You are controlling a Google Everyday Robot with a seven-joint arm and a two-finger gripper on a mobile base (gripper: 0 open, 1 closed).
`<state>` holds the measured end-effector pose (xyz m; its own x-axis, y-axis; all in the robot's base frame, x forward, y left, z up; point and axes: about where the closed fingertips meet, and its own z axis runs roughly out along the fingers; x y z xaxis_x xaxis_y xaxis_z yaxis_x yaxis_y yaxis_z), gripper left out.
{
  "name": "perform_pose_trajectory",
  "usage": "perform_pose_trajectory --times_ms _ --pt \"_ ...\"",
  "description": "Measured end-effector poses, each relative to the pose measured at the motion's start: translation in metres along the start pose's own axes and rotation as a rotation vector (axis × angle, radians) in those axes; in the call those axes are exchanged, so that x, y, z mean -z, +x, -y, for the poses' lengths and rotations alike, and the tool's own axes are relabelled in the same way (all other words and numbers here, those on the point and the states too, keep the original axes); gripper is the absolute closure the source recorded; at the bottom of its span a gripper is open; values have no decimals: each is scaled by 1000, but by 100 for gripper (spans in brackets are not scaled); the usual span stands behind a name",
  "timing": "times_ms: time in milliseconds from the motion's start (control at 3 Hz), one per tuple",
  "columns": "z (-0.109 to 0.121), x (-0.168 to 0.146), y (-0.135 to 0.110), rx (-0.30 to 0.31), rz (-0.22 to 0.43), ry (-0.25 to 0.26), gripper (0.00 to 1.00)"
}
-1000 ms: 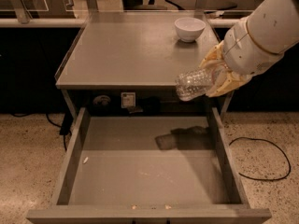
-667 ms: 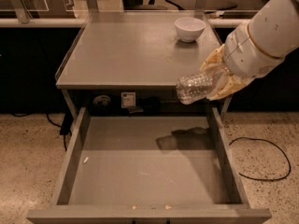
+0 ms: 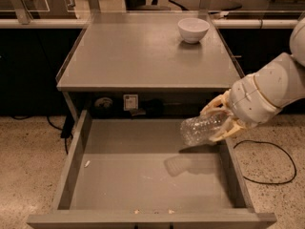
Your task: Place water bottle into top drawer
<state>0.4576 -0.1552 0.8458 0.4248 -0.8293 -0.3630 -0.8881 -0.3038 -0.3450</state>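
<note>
Small clear ribbed plastic bottle (image 3: 196, 129) lies sideways, pinched in my hand (image 3: 217, 123), above the open wide grey metal drawer (image 3: 143, 180) below the hand. I judge it light, thin-walled, crushable, slick; mid-body hold suits, gentle squeeze.

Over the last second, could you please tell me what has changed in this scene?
The pincer, still shut on the bottle, has come down. It carried the bottle from level with the front edge of the cabinet top to a spot low over the right side of the drawer. The bottle's shadow slid forward on the drawer bottom. The drawer stays open and the bowl has not moved.
</note>
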Motion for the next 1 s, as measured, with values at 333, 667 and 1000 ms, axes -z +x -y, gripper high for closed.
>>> perform_pose_trajectory --times_ms 333,667,1000 --pt "-21 -29 -1 16 70 -46 100" --pt "-30 -68 -28 60 142 -89 100" --pt "-39 -125 -58 114 180 -144 100"
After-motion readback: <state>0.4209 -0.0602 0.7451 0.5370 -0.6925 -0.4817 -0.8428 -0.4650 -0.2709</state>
